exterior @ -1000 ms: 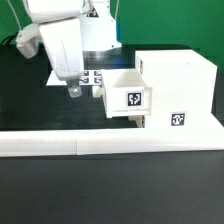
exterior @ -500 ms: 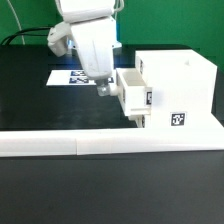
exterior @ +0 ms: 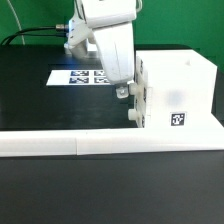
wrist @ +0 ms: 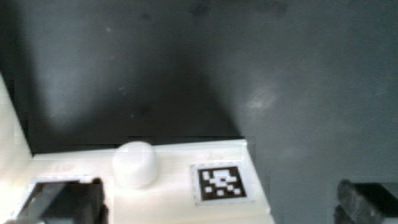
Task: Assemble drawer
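The white drawer case (exterior: 185, 80) stands at the exterior view's right, with a tag on its front. The drawer box (exterior: 143, 98) sits almost fully inside the case, only its front face sticking out toward the exterior view's left. My gripper (exterior: 126, 92) hangs right against that front face. In the wrist view the drawer front (wrist: 107, 185) shows its white knob (wrist: 134, 165) and a tag (wrist: 219, 183). My gripper (wrist: 214, 205) is open there, its fingers wide apart, and nothing is held between them.
The marker board (exterior: 78, 77) lies on the black table behind my arm. A long white rail (exterior: 90, 146) runs along the front of the table, with the case resting against it at the exterior view's right.
My gripper has moved toward the exterior view's right. The drawer box has slid with it into the case, from half out to almost fully in.
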`<state>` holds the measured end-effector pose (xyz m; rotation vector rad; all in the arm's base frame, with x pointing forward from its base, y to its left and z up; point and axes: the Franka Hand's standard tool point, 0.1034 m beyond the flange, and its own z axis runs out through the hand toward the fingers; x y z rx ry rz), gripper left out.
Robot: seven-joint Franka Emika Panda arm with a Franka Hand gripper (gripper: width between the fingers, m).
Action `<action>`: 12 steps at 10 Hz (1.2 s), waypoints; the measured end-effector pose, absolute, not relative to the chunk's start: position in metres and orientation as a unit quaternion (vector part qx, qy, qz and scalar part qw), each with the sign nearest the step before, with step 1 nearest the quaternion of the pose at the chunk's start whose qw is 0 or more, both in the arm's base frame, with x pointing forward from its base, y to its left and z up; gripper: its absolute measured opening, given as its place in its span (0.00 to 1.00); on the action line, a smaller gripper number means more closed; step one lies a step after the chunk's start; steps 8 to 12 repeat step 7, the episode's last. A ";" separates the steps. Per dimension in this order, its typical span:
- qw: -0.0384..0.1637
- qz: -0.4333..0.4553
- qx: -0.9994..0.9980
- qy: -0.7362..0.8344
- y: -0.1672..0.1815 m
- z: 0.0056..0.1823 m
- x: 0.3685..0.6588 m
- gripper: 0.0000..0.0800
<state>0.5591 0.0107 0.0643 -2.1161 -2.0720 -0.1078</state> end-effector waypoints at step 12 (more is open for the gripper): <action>0.093 -0.023 -0.726 -0.681 -0.027 0.060 0.534 0.81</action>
